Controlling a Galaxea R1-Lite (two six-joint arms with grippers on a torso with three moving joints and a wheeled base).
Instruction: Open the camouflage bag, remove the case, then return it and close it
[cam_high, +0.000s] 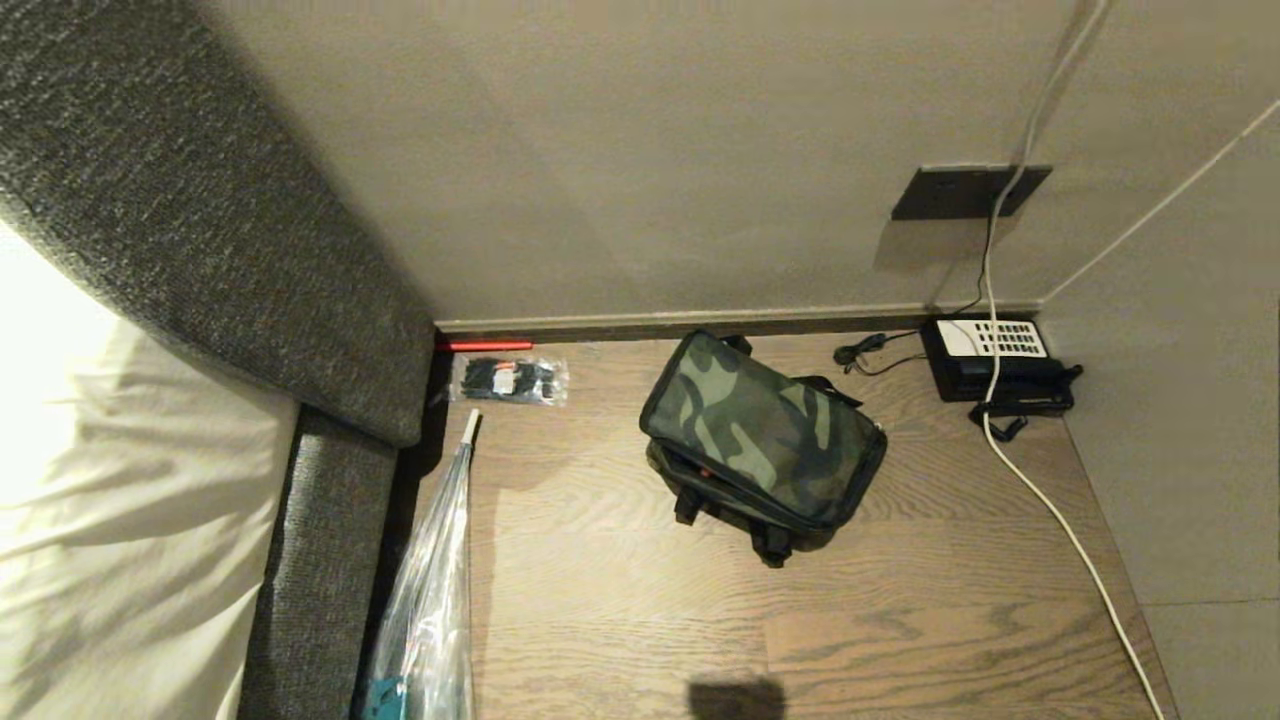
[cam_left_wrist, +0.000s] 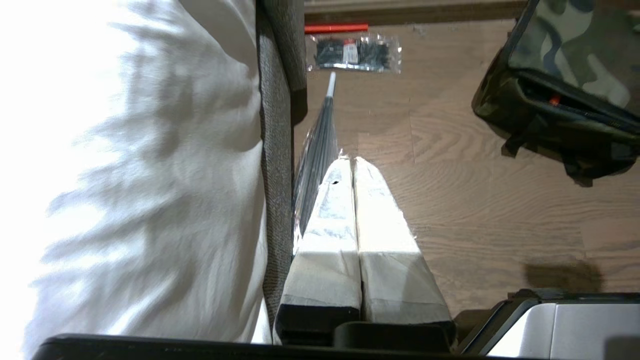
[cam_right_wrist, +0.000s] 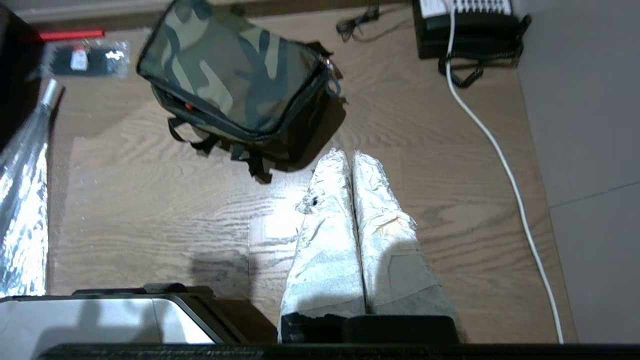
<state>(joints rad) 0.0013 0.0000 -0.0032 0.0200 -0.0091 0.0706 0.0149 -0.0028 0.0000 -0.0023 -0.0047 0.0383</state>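
Head view: camouflage bag (cam_high: 765, 435) mid-floor, zipped, soft, likely light | hold: zipper pull, far-right corner | left gripper (cam_left_wrist: 354, 165) pressed together, empty | right gripper (cam_right_wrist: 351, 157) likewise.

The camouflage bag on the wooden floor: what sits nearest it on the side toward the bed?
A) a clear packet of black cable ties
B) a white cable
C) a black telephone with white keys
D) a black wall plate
A: in the head view the clear packet of black cable ties lies between the camouflage bag and the bed; the telephone, the white cable and the wall plate are on the bag's other side.
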